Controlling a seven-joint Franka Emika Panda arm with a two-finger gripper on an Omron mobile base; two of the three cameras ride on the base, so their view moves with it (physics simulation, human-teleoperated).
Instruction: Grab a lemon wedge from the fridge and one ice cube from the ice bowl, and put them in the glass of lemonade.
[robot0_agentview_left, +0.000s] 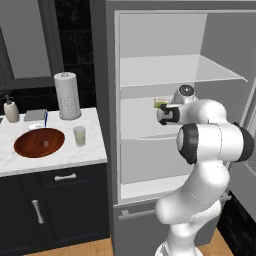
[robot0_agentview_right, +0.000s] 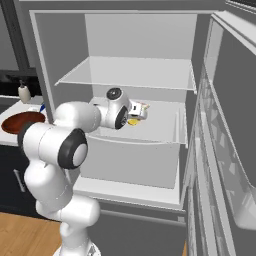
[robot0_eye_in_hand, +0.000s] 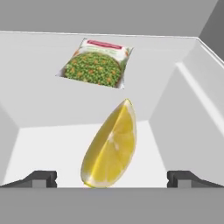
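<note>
- Zero items in the glass yet.
- Tool: jaws wide, empty, straddling the wedge in the fridge.
- Ice lies in its bowl: pending.

no readable text, red label strip on pea packet too blurred

glossy white arm, dark joints
</note>
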